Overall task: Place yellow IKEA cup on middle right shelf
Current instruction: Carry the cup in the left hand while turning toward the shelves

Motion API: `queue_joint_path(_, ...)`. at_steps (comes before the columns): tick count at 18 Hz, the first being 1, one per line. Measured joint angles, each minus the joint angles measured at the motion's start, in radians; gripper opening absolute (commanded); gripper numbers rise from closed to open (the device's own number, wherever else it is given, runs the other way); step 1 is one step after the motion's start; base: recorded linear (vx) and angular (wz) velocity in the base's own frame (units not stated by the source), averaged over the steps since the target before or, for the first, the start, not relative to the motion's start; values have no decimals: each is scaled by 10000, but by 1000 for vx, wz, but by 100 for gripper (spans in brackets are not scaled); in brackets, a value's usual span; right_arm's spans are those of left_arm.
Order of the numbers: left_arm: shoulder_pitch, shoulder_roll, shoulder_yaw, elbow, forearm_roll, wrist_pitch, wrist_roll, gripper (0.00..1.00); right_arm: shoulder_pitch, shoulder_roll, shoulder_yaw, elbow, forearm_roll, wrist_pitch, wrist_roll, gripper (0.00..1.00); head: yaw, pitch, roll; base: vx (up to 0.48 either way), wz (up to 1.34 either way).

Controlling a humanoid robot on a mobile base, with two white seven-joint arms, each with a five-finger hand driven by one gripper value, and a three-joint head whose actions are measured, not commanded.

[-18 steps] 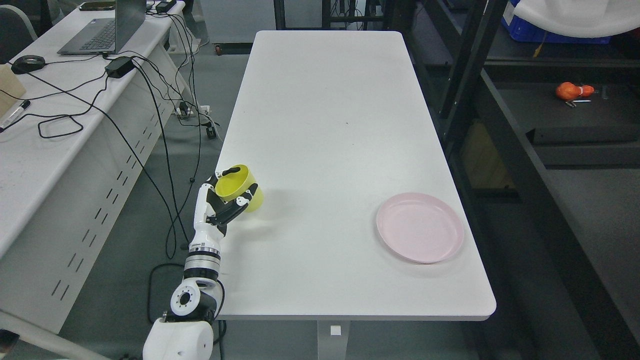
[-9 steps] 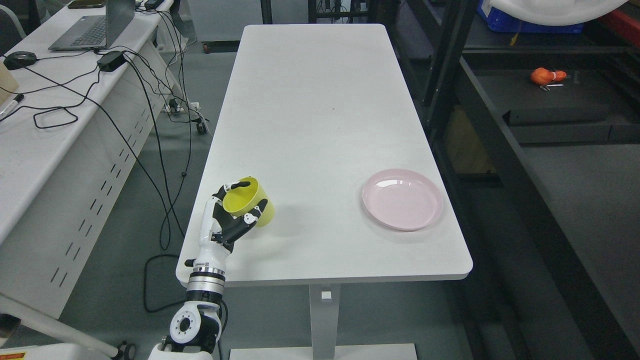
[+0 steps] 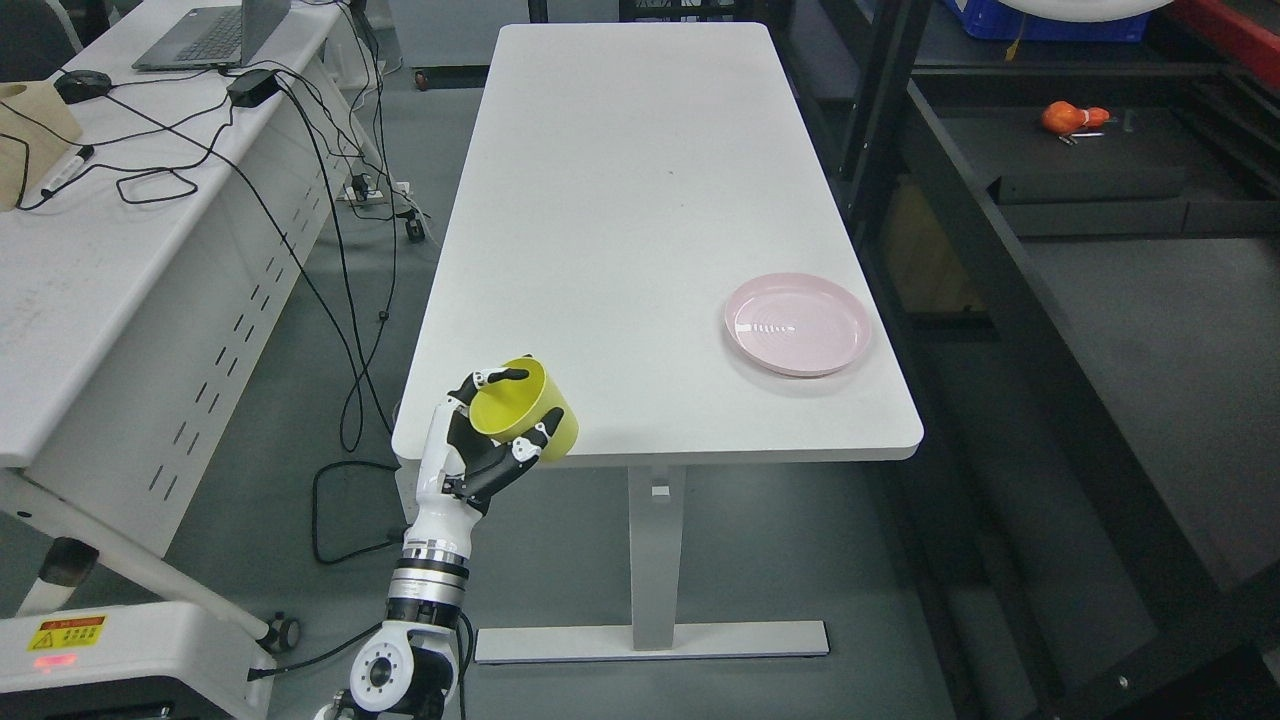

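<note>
A yellow cup (image 3: 522,408) is held tilted in my left hand (image 3: 492,432), its opening facing up and to the left, at the near left corner of the white table (image 3: 650,190). The hand's fingers wrap around the cup's side and rim. The left arm rises from the bottom edge, left of the middle. A black shelving unit (image 3: 1010,260) stands to the right of the table, with dark shelf boards at several heights. My right arm does not show.
A pink plate (image 3: 797,323) lies near the table's right edge. An orange object (image 3: 1068,117) sits on a far shelf board. At left is a white desk (image 3: 90,250) with a laptop and cables that hang to the floor.
The whole picture has shifted: the camera has backed away from the table, whose front edge and leg now show. The cup stays in my left hand, now at the table's near corner.
</note>
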Motion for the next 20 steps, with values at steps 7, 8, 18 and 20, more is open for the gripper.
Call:
queue_joint_path(7, 205, 6, -525, -717, -321, 194, 10, 1, -1, 0, 0, 0, 0, 0, 0, 100, 0, 0, 0, -293, 29)
queue_joint_path(8, 228, 54, -618, -805, -381, 197, 10, 1, 0, 0, 0, 0, 0, 0, 0, 99, 0, 0, 0, -295, -175)
queue_joint_path(18, 731, 588, -1359, -1311, -768, -613, -30, 1, 2, 0, 0, 1, 0, 0, 0, 99, 0, 0, 0, -257, -437)
queue_joint_path(20, 878, 650, -1480, -1373, -794, -929, -271, 1, 4, 0, 0, 1, 0, 0, 0, 99, 0, 0, 0, -161, -600)
